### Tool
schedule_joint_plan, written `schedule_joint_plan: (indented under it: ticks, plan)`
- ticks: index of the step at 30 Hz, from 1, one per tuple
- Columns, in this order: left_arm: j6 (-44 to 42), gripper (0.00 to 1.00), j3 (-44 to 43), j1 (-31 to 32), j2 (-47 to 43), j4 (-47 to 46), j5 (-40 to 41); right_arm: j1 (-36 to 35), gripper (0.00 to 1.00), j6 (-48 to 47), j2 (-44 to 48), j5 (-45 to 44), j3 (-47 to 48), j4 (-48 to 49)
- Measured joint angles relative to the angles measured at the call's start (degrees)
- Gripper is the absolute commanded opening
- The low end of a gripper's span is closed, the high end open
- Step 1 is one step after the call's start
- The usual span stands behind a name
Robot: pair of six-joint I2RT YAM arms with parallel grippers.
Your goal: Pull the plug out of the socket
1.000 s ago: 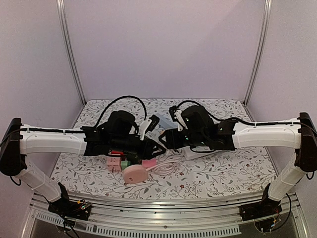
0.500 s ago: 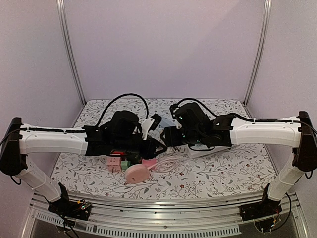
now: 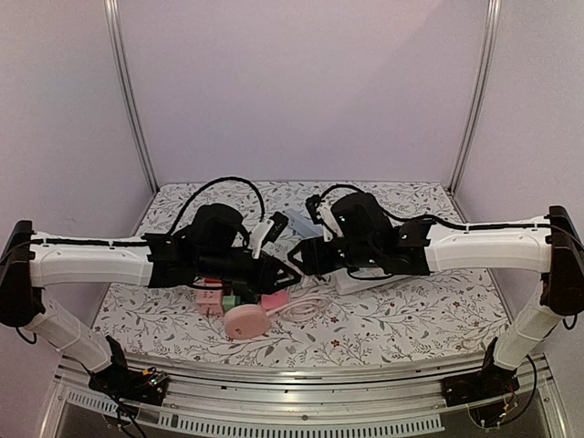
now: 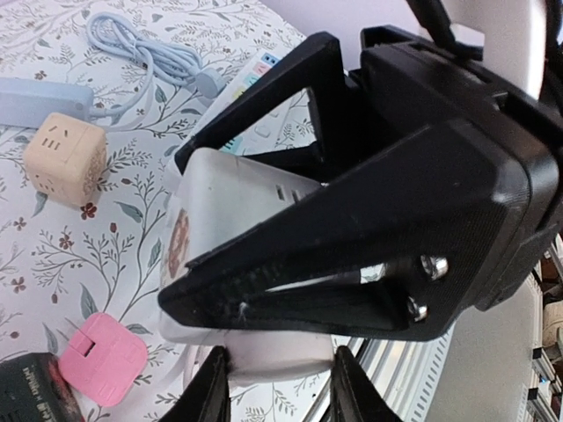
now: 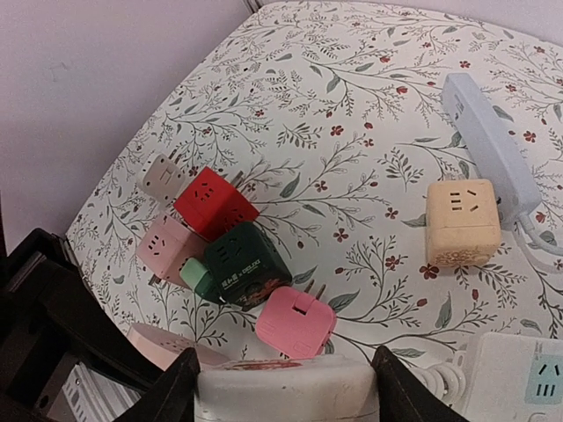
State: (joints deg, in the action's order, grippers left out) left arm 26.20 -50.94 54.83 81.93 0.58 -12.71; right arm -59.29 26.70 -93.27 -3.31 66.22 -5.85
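Note:
Both grippers meet over the table's middle in the top view, left gripper (image 3: 278, 274) against right gripper (image 3: 306, 262). A white cube socket (image 5: 286, 391) with a brownish print (image 4: 180, 237) hangs above the table. My right gripper (image 5: 286, 380) is shut on its two sides. In the left wrist view, the right gripper's black fingers (image 4: 290, 290) cross the cube. Below them my left gripper (image 4: 281, 374) is shut on a narrower white plug (image 4: 281, 360) at the cube's near end. The seam between plug and socket is hidden.
Below lie a pink flat adapter (image 5: 295, 321), a dark green cube (image 5: 246, 268), a red cube (image 5: 211, 202), a pale pink cube (image 5: 167, 246) and a beige cube (image 5: 462, 220). A blue-grey power strip (image 5: 488, 141) lies farther back, a round pink reel (image 3: 246, 321) in front.
The joined grippers have drifted slightly left and toward the front. Both grips look unchanged.

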Motion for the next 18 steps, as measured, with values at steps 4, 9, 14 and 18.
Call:
schedule_joint_plan:
  ticks: [4,9,14,18]
  plan:
    - [0.17,0.00,-0.09,-0.24,-0.15,0.20,-1.01,0.11,0.18,-0.79,0.28,0.46,-0.42,0.44]
    - [-1.22,0.00,-2.54,1.01,0.70,3.30,2.27,-0.02,0.18,0.81,0.33,-2.21,-0.24,-0.09]
    - [-2.73,0.00,-4.00,3.15,1.60,4.28,6.49,-0.76,0.18,3.10,0.31,-6.49,1.25,-3.39]
    - [-3.41,0.00,-4.48,3.76,1.99,4.39,8.04,-0.83,0.19,4.13,0.24,-7.98,2.34,-5.66]
